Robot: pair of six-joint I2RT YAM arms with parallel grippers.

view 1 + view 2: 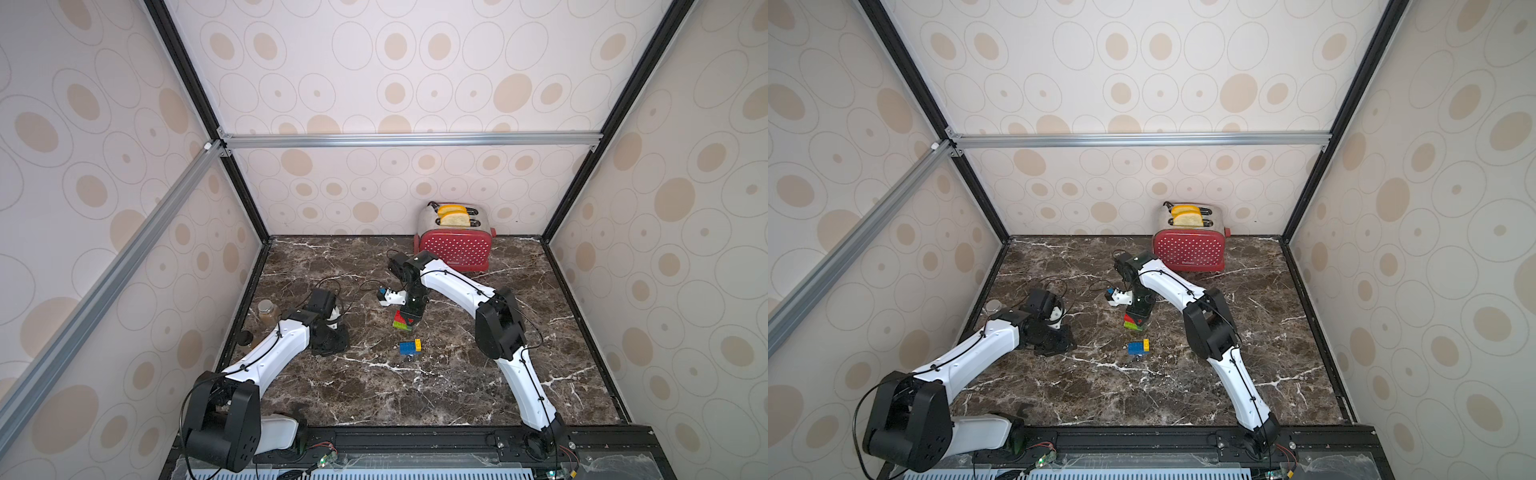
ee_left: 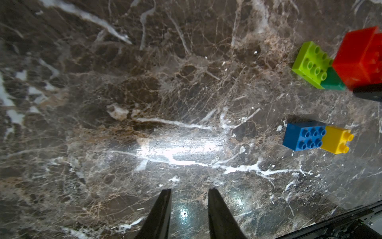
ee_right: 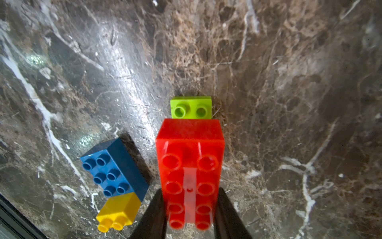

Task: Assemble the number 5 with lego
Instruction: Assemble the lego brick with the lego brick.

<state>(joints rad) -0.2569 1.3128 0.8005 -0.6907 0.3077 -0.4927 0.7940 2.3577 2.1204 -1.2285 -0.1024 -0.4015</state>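
Observation:
My right gripper (image 3: 190, 207) is shut on a long red brick (image 3: 190, 157), fingers on its two long sides. The red brick (image 1: 400, 316) sits tilted over a dark-green brick (image 2: 332, 81) that is joined to a lime-green brick (image 3: 191, 107) lying on the marble. Whether red is pressed onto dark green I cannot tell. A blue brick (image 1: 406, 348) with a short yellow brick (image 1: 417, 343) joined at one end lies just in front. My left gripper (image 2: 189, 192) hangs open over bare marble, well left of the bricks, with nothing between its fingers.
A red toaster (image 1: 455, 249) holding two bread slices stands at the back wall behind the right arm. A glass jar (image 1: 268, 311) and a black lid (image 1: 245, 337) sit by the left wall. Walls enclose the marble table (image 1: 415, 395) on three sides.

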